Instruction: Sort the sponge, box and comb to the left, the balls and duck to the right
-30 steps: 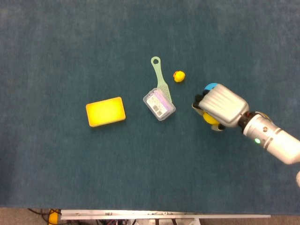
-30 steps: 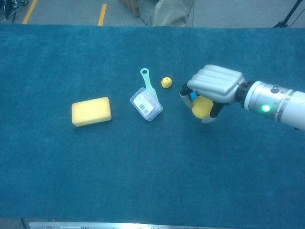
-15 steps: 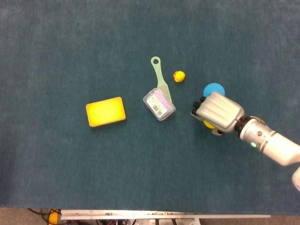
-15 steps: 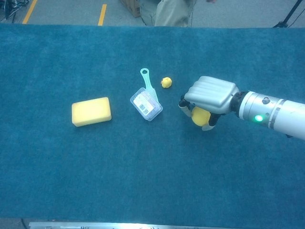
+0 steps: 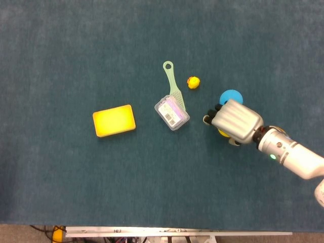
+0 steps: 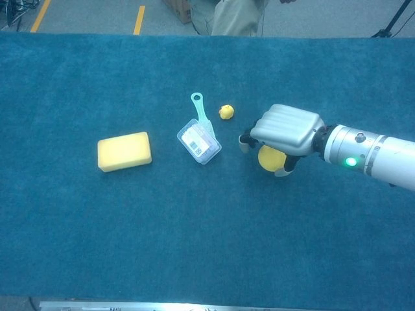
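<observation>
My right hand (image 5: 235,121) (image 6: 285,129) hangs low over the cloth at centre right, fingers curled around a yellow ball (image 6: 269,158) that sits under its palm. The head view shows a blue ball (image 5: 230,95) just behind the hand; the chest view hides it. A small yellow duck (image 5: 193,82) (image 6: 225,112) stands left of the blue ball. At the centre a green comb (image 5: 172,81) (image 6: 200,111) lies with its teeth against a clear box (image 5: 172,112) (image 6: 199,141). The yellow sponge (image 5: 114,121) (image 6: 124,151) lies apart at the left. My left hand is nowhere in either view.
Everything lies on a blue cloth-covered table (image 5: 76,192). Its front edge has a metal rail (image 5: 177,233). Beyond the far edge the chest view shows floor with yellow lines (image 6: 139,19) and a person's legs (image 6: 227,16).
My right hand has carried the yellow ball toward me and down, off the blue ball, which now shows more in the head view. Its fingers have spread a little to the left.
</observation>
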Controlling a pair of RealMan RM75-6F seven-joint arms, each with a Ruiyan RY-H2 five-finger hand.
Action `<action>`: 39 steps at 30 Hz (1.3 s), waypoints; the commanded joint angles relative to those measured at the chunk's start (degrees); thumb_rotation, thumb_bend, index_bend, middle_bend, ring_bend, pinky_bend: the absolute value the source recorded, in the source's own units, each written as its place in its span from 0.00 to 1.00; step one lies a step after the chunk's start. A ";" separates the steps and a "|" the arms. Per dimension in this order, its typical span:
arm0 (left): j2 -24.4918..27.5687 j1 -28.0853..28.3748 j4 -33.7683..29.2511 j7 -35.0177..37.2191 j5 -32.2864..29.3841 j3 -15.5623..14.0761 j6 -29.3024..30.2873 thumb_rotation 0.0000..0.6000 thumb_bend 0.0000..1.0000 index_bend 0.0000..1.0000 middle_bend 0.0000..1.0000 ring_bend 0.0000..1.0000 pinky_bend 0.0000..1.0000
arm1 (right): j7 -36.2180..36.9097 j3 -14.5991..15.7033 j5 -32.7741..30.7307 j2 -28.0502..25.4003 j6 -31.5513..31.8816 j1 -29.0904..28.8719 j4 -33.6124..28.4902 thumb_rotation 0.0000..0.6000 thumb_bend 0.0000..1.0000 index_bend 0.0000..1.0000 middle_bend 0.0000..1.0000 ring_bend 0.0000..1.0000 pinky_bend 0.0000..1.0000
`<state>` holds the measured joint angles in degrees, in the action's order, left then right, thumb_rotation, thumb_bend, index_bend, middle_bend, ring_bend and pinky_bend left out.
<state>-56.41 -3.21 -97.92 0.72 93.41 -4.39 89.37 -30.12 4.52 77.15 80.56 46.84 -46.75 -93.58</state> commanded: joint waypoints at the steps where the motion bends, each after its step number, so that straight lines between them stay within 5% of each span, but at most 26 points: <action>1: 0.03 0.03 -0.01 -0.02 0.02 -0.01 -0.01 1.00 0.43 0.36 0.34 0.31 0.22 | 0.21 -0.26 0.13 -0.11 0.21 0.16 -0.26 1.00 0.09 0.33 0.38 0.37 0.59; 18: 0.15 0.57 -0.01 -0.04 -0.21 0.23 -0.51 1.00 0.43 0.36 0.34 0.31 0.22 | 5.46 -5.67 -2.58 -5.83 4.01 1.80 -5.13 1.00 0.09 0.33 0.38 0.37 0.59; 30: 0.64 1.17 -0.31 -0.36 -0.57 0.53 -1.11 1.00 0.43 0.36 0.34 0.31 0.22 | 12.59 -12.32 -15.54 -9.72 -6.20 -3.59 -5.84 0.99 0.06 0.33 0.38 0.34 0.47; 36: 0.66 1.25 -0.61 -0.63 -0.32 0.43 -1.08 1.00 0.43 0.36 0.34 0.31 0.22 | 15.49 -15.09 -22.83 -8.79 -13.09 -9.15 -2.38 0.69 0.01 0.33 0.38 0.29 0.39; 39: 0.72 0.98 -0.59 -0.52 -0.56 0.37 -0.80 1.00 0.43 0.36 0.34 0.31 0.22 | 15.22 -15.03 -24.84 -6.91 -14.32 -11.46 -0.06 0.62 0.00 0.33 0.38 0.27 0.35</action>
<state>-55.71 -2.20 -98.52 0.18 92.88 -4.00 88.54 -15.18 -10.13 53.47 72.53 33.59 -56.91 -94.98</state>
